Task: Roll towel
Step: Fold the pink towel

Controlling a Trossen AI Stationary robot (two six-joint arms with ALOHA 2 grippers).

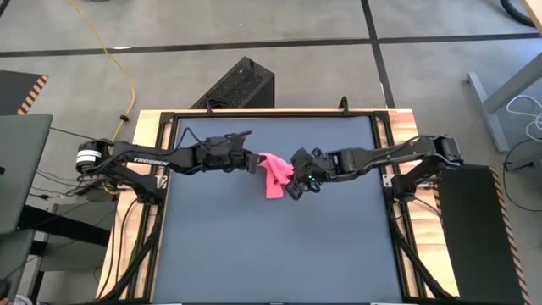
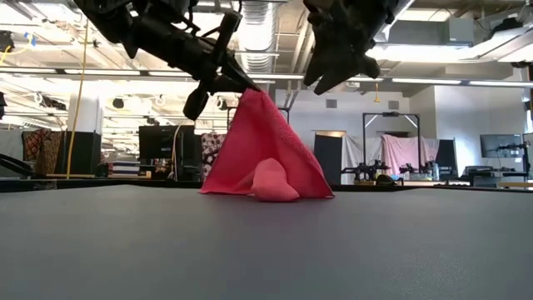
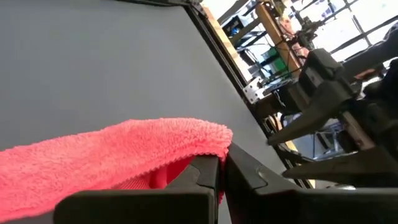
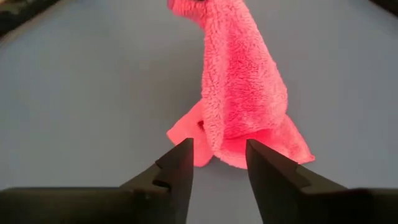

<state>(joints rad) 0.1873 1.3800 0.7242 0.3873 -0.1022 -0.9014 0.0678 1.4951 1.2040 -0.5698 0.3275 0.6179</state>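
Observation:
The pink towel (image 1: 273, 178) hangs in a tent shape near the table's middle. Its lower edge and a small folded lump (image 2: 275, 185) rest on the dark grey tabletop. My left gripper (image 1: 253, 162) reaches in from the left and is shut on the towel's top. My right gripper (image 1: 295, 188) hovers open just right of the towel, above the table, touching nothing. In the right wrist view its two fingers (image 4: 180, 171) frame the towel's lower end (image 4: 249, 140) from a distance. My left gripper pinches a bunched top edge of the towel (image 3: 211, 144) between its two shut fingers; how many layers, I cannot tell. The fingers come from the table's left, slanting slightly down. The towel hangs below them and spreads out, its bottom (image 2: 250, 190) on the table.
A black perforated box (image 1: 237, 85) stands on the floor beyond the table's far edge. Wooden side rails with cables (image 1: 140, 212) run along both sides. Bare tabletop (image 1: 271, 254) lies toward the near edge.

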